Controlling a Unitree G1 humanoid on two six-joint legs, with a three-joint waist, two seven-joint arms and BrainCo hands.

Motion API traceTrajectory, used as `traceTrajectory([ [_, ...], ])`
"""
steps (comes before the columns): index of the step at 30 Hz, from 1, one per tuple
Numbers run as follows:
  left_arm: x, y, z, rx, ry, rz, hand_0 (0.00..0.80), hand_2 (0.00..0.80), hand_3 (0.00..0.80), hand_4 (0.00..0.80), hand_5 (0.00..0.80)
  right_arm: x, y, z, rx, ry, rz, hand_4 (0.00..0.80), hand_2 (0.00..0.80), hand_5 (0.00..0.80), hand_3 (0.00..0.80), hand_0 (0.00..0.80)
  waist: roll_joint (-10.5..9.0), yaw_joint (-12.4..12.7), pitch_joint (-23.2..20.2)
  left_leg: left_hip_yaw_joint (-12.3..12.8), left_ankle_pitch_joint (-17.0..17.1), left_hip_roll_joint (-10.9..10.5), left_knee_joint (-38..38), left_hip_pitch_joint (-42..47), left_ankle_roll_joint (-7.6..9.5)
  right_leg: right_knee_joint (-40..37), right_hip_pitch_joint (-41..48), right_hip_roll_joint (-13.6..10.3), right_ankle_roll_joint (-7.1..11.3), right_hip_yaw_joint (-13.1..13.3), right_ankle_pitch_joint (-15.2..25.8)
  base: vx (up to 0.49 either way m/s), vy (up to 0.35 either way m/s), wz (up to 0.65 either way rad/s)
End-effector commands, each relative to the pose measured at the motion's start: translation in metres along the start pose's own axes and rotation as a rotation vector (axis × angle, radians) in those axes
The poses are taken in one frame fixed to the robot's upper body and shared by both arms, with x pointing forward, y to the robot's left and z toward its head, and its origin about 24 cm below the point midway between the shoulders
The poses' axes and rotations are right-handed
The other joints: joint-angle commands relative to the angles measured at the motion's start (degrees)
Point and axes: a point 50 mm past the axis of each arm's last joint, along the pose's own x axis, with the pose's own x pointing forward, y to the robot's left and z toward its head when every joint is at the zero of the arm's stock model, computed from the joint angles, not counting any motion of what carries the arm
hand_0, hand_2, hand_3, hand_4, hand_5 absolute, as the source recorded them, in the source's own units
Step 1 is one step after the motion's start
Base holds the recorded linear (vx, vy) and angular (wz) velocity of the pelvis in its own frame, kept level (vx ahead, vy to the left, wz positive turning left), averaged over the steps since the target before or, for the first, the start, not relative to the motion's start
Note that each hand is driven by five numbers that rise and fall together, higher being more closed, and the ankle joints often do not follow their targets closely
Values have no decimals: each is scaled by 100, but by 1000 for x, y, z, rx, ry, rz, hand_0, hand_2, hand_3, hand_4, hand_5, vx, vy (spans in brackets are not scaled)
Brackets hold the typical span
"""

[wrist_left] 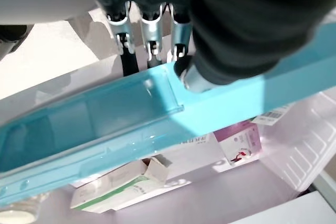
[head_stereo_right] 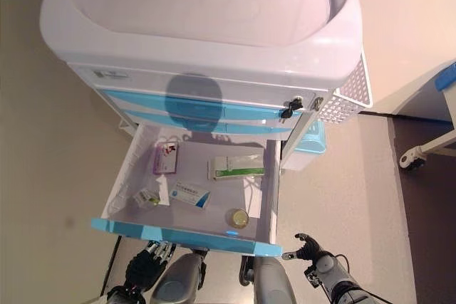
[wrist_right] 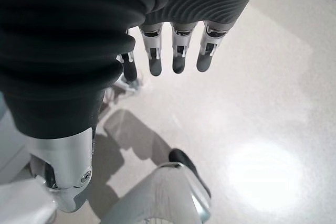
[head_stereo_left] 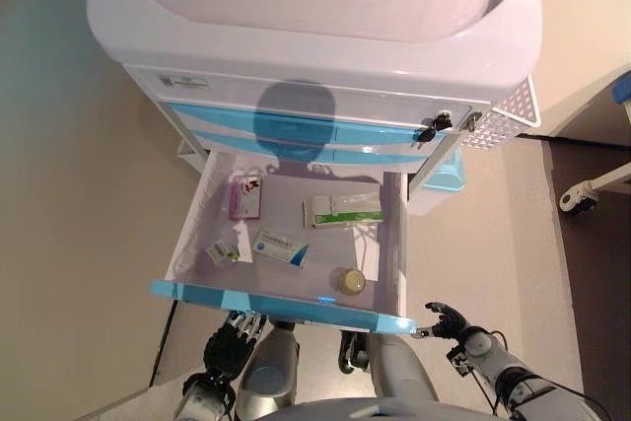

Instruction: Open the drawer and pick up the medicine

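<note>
The cart's lowest drawer [head_stereo_left: 197, 219] stands pulled out, its blue front [head_stereo_left: 281, 306] nearest me. Inside lie a pink box [head_stereo_left: 245, 196], a green-and-white medicine box [head_stereo_left: 342, 209], a blue-and-white box [head_stereo_left: 281, 245], a small packet [head_stereo_left: 223, 252] and a round yellow-lidded jar [head_stereo_left: 351, 281]. My left hand [head_stereo_left: 229, 342] is just under the blue front; in the left wrist view its fingers [wrist_left: 152, 35] reach behind the front's lip [wrist_left: 105, 114] while the thumb presses on its face. My right hand [head_stereo_left: 449, 322] hangs over the floor, right of the drawer's corner, with relaxed fingers [wrist_right: 178, 56] holding nothing.
Above the open drawer the white cart [head_stereo_left: 315, 36] has two shut blue drawers [head_stereo_left: 296, 130] and keys [head_stereo_left: 432, 128] in its lock. A white perforated basket [head_stereo_left: 513, 110] hangs on the cart's right side, with a blue bin [head_stereo_left: 444, 170] below it. A caster wheel [head_stereo_left: 575, 201] is at far right.
</note>
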Motion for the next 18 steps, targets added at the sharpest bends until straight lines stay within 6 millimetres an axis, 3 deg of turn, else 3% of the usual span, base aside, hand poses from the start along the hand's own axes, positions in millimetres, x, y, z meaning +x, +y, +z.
traceTrajectory([
  [1,-23,-29,59,110,-251,-277,800,800,800,800,800,-8,-11,-33,-11,113,-33,0,0,0,0,0,210,181,-676,138,-50,-572,171,-287,612,-1109,308,-303,815,359,1078,0,0,0],
  [2,-23,-26,57,120,-239,-260,800,800,800,800,800,-8,-11,-33,-7,113,-35,0,0,0,0,0,207,177,-671,132,-27,-573,123,-271,607,-1134,324,-307,821,340,1093,0,0,0],
  [4,-23,-18,55,153,-221,-223,709,709,709,709,709,-7,-11,-32,1,107,-40,0,0,0,0,0,202,154,-658,127,39,-577,-5,-236,600,-1172,331,-315,833,292,1123,0,0,0],
  [5,-22,-10,54,168,-214,-186,505,505,505,505,505,-7,-11,-30,5,98,-43,0,0,0,0,0,195,133,-652,117,80,-577,-100,-204,596,-1179,329,-317,837,271,1135,-6,21,4],
  [6,-21,-8,55,183,-211,-174,0,0,0,0,0,-7,-11,-30,10,97,-45,0,0,0,0,0,188,123,-648,108,109,-579,-177,-178,595,-1191,331,-321,843,250,1145,-2,15,6],
  [11,-16,19,52,280,-196,-15,0,0,0,0,0,-8,-8,-32,40,94,-53,0,0,0,0,0,125,0,-624,60,294,-559,-608,-13,604,-1241,335,-338,871,106,1202,1,29,14],
  [18,-7,35,49,358,-187,103,0,0,0,0,0,-10,-7,-36,60,101,-54,0,0,0,0,0,8,-64,-645,148,333,-510,-740,12,595,-1498,356,-305,898,119,1291,1,9,2],
])
